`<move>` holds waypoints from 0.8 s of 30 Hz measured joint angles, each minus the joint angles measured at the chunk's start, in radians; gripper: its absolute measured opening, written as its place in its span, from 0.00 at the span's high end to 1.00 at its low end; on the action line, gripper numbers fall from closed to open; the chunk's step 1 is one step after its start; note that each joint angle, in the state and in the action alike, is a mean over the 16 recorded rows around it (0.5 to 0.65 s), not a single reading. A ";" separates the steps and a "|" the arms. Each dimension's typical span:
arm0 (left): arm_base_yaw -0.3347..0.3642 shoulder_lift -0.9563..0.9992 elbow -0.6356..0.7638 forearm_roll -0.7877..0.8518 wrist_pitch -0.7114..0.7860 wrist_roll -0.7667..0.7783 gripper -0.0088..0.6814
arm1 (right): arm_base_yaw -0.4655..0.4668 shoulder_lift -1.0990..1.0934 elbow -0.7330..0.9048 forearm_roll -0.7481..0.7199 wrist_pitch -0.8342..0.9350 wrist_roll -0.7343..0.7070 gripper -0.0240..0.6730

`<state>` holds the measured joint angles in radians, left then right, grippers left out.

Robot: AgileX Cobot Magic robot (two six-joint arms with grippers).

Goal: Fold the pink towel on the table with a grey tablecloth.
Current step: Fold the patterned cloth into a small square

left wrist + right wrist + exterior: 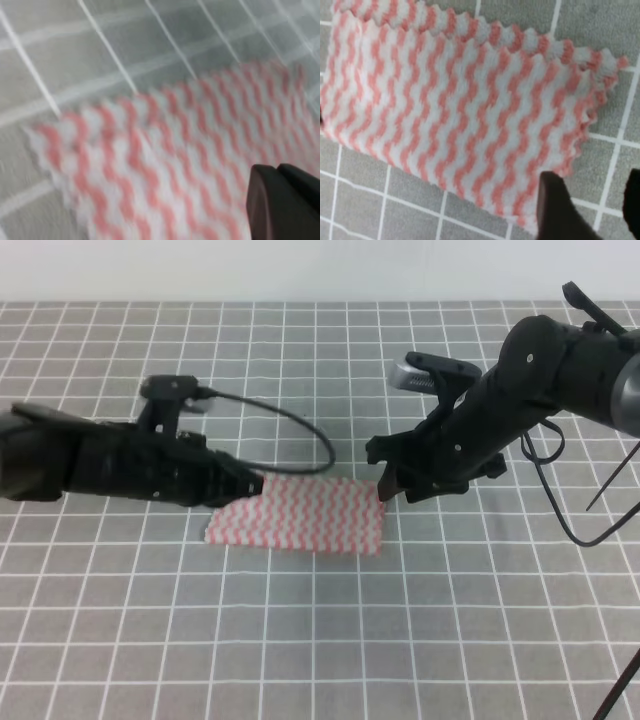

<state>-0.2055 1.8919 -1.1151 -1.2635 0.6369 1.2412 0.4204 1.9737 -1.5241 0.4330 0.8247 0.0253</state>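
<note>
The pink towel [300, 512] lies flat on the table with a grey tablecloth [320, 640] as a wide rectangle, and a second layer shows along its far edge [470, 25]. My left gripper [256, 484] is low at the towel's upper-left corner. The left wrist view is blurred, with the towel [165, 150] filling it and only one dark finger [282, 202] showing, so I cannot see how the jaws stand. My right gripper [384, 490] hangs at the towel's upper-right corner. In the right wrist view its fingers [557, 210] are apart, with grey cloth between them.
A black cable [290, 425] loops from the left arm over the cloth behind the towel. More cables [560, 500] hang from the right arm at the right side. White grid lines cover the tablecloth all around.
</note>
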 joint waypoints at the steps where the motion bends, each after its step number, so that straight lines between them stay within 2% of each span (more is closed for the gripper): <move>1: 0.000 -0.003 -0.003 0.029 0.011 -0.021 0.99 | 0.000 0.000 0.000 0.000 -0.002 0.000 0.57; 10: 0.000 -0.004 -0.018 0.240 0.043 -0.182 0.99 | 0.000 0.001 0.000 -0.001 -0.008 -0.001 0.57; 24: 0.000 0.037 -0.031 0.277 0.020 -0.202 0.99 | 0.000 0.001 0.000 -0.001 -0.001 -0.003 0.57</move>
<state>-0.2057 1.9286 -1.1463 -0.9865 0.6567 1.0388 0.4204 1.9742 -1.5241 0.4325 0.8234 0.0226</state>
